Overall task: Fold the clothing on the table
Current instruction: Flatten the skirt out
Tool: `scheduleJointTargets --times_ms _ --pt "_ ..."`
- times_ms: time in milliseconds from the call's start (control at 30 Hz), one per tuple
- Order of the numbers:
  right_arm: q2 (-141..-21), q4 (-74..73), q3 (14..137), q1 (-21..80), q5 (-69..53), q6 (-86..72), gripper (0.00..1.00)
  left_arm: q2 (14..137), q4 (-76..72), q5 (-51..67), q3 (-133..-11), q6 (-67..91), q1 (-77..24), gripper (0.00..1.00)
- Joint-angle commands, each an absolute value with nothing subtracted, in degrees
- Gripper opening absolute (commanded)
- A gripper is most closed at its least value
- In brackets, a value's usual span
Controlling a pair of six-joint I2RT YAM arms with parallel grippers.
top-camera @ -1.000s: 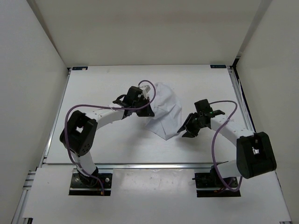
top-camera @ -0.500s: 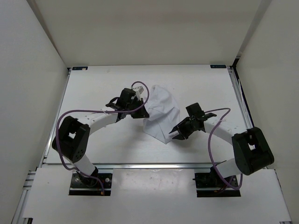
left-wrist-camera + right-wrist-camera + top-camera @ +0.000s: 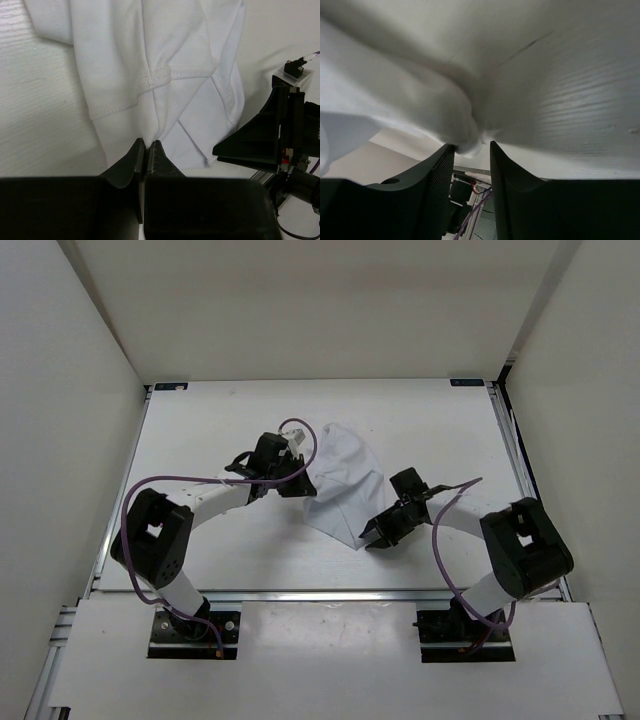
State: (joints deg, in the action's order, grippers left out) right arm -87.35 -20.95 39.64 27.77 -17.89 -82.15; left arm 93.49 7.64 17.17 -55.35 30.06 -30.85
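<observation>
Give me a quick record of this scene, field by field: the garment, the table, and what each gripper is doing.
garment: plain white thin fabric clothing, wrinkled, loosely bunched, mid-table
surface: flat white table with aluminium rail edges
left gripper: shut, pinching the clothing's left edge
right gripper: jaws apart, a bunch of fabric between them at the clothing's near corner
fold: not yet neat or finished

Free table is found from 12 to 3 o'clock of the clothing; 9 o'clock is blocked by the left gripper, 5 o'clock by the right gripper.
</observation>
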Motion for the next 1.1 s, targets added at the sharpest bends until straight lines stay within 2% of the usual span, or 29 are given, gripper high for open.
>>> scheduleJointTargets --times_ms 0,67,167,233,267,400,533,700,900,1000,1033,1067 --pt "-89.73 -20.83 41.39 27.95 -16.26 -83.67 0.40 90.26 6.68 18.02 -55.11 29.53 -30.33 0.00" --pt "-92.01 -20.04 42.19 28.04 -16.00 -83.41 0.40 90.35 7.29 18.19 -55.11 29.79 -30.59 0.00" --pt "-94.30 -20.21 45.61 28.12 -15.12 -81.74 0.34 90.53 7.03 18.28 -55.20 29.53 -30.50 0.00" --pt "-95.18 -20.48 47.63 28.39 -14.77 -80.60 0.17 90.52 7.03 18.02 -55.28 29.35 -30.32 0.00" --pt "-95.71 -20.91 48.16 28.21 -14.68 -80.60 0.00 90.44 7.21 18.02 -55.11 29.36 -30.58 0.00" --pt "-92.83 -23.89 50.09 27.95 -13.98 -77.10 0.00 89.74 6.86 19.50 -54.67 29.71 -29.10 0.00" --pt "-85.98 -32.23 51.86 26.37 -6.26 -69.81 0.00 88.42 5.55 21.70 -51.69 30.67 -27.86 0.00" --pt "-77.71 -34.18 43.87 18.74 -5.36 -64.96 0.00 86.23 1.24 27.76 -46.15 34.09 -23.83 0.00" --pt "-73.92 -34.63 34.12 13.36 -6.42 -61.26 0.00 84.38 -1.40 32.33 -40.36 35.94 -22.24 0.00" --pt "-72.43 -35.59 33.14 12.05 -6.24 -59.95 0.00 82.97 -1.67 33.48 -38.15 36.30 -22.41 0.00" --pt "-71.55 -36.38 33.13 11.87 -5.89 -59.68 0.04 82.36 -1.67 33.66 -37.97 36.21 -22.85 0.00" --pt "-70.24 -37.26 33.57 11.69 -4.84 -59.33 0.17 81.48 -1.58 34.01 -37.19 36.47 -23.55 0.00"
